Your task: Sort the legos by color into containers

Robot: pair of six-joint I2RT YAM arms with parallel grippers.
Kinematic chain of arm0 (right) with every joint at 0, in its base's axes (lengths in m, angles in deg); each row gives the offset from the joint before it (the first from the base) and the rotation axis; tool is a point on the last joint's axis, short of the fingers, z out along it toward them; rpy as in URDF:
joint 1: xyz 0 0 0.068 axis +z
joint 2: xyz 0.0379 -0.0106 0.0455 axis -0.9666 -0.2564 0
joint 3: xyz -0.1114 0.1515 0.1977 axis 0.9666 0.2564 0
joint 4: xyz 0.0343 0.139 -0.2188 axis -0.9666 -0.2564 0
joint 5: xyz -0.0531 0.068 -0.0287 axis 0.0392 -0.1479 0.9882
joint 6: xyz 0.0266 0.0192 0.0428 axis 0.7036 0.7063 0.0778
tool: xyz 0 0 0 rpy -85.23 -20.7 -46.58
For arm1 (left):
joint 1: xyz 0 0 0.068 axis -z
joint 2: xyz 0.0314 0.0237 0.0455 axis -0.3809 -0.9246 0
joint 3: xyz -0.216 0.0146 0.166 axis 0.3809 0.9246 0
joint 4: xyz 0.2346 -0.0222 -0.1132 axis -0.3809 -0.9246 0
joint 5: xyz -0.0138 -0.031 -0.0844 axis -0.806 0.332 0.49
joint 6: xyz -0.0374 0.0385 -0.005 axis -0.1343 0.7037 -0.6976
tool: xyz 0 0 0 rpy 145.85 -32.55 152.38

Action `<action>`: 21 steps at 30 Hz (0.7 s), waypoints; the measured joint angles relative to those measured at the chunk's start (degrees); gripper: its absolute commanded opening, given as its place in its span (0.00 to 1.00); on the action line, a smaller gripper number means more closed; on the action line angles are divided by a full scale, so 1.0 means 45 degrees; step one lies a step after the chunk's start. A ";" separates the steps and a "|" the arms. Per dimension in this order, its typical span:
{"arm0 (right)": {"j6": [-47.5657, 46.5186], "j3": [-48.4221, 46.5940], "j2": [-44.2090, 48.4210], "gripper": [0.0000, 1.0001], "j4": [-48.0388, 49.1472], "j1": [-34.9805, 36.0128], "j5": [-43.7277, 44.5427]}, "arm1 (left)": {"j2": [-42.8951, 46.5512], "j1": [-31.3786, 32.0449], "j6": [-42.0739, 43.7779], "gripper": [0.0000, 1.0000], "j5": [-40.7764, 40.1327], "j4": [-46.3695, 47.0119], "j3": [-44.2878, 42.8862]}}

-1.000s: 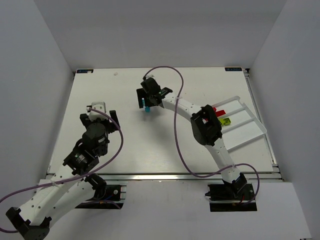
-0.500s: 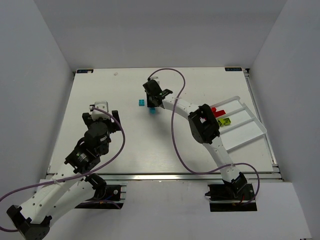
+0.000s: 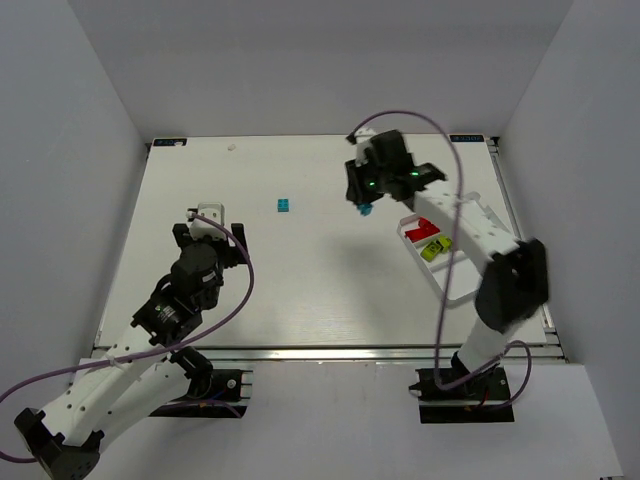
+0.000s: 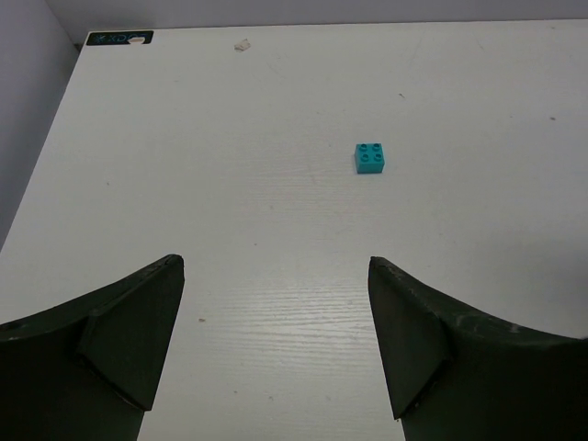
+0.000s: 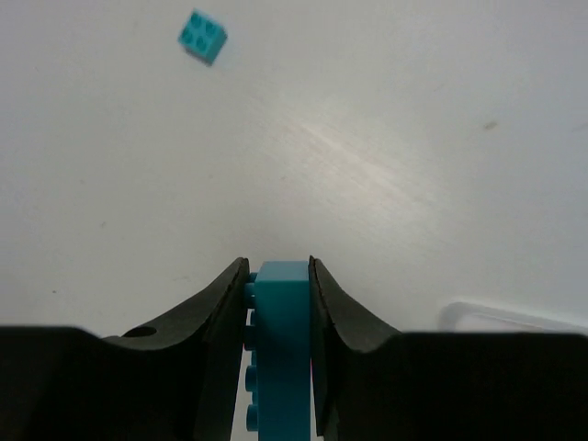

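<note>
White table, arms bolted at its near edge. Shallow white tray on the right side, set at an angle, partly under the right arm. Just beside the tray's far-left corner, right gripper clamped narrow on a long cyan brick, studs against one finger. On the left side, left gripper spread wide, nothing between the fingers. In the tray: red bricks, with two lime green bricks just nearer. Out on the table toward the far middle, loose square cyan brick, well apart from both grippers.
</note>
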 measured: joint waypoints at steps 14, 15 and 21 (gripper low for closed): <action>-0.4488 0.8155 0.8068 0.00 -0.2429 -0.5338 -0.0092 | -0.0248 -0.0005 0.0005 0.91 0.1025 -0.0005 0.0000; -0.4653 0.8422 0.8131 0.00 -0.2506 -0.5547 -0.0121 | -0.0248 -0.0005 0.0005 0.91 0.1083 0.0000 0.0000; -0.5479 0.9428 0.7431 0.00 -0.2084 -0.6683 -0.0209 | -0.0257 -0.0005 0.0005 0.91 0.1205 0.0000 0.0000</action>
